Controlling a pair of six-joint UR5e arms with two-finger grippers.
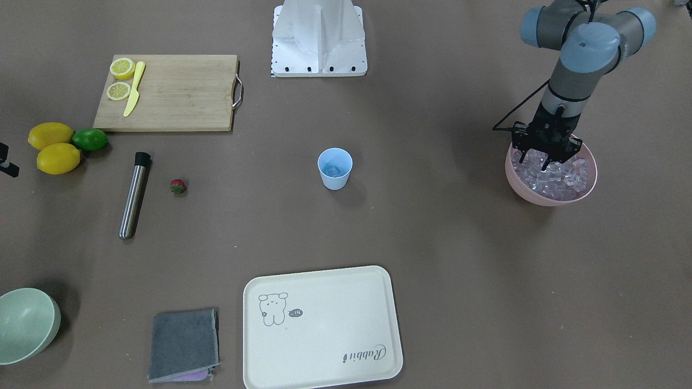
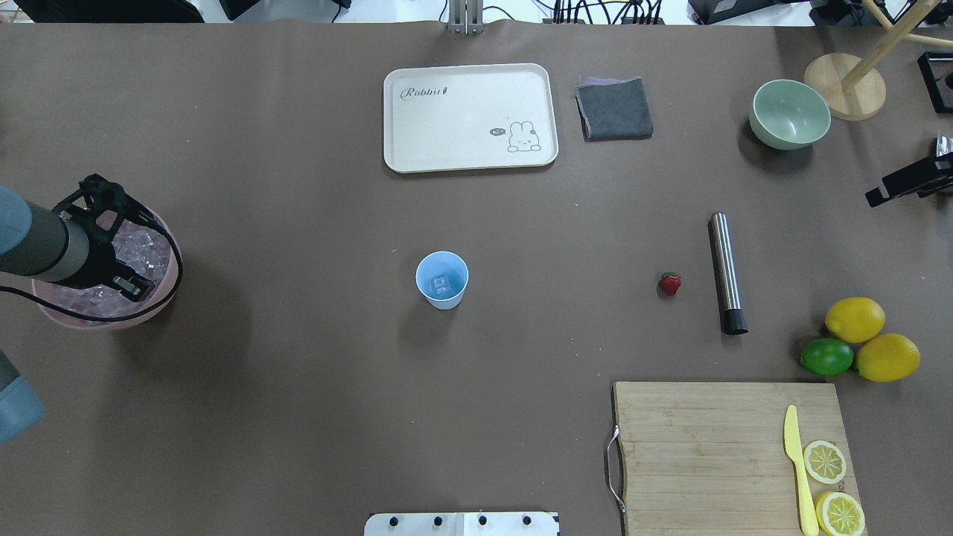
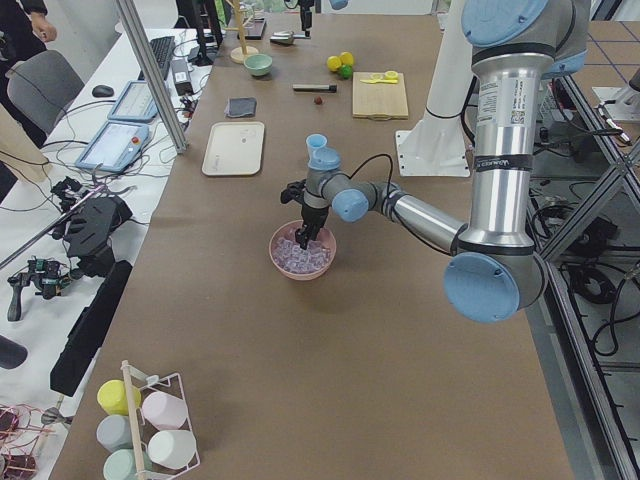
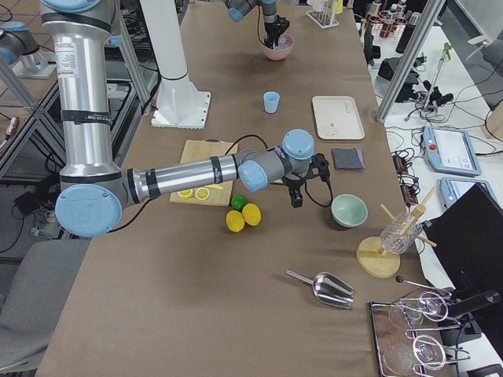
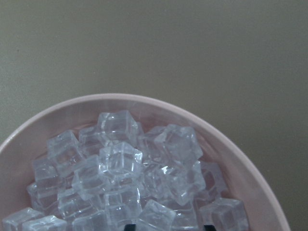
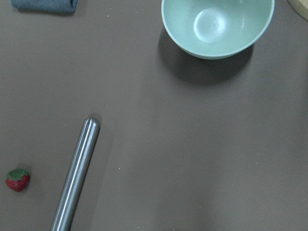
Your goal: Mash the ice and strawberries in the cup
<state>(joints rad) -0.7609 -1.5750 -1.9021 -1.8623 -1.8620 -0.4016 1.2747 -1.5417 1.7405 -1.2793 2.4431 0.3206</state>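
The left gripper (image 1: 552,161) dips into the round pink plastic bowl (image 1: 551,201) of clear ice cubes (image 5: 120,161). Its fingers (image 5: 127,228) are apart with a cube between them, and I judge nothing is gripped yet. The small light blue plastic cup (image 2: 442,279) stands mid-surface with one cube inside. The small red strawberry (image 2: 670,283) lies well apart. The step is fetching ice; next the fingers must close and lift. For the right gripper (image 2: 904,184) I cannot tell.

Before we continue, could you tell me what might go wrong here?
The half-open left gripper sits among heaped clear ice cubes in the round pink bowl; closing could pop one over the rim. The small light blue plastic cup stands well apart from it, so a slippery cube might drop en route.
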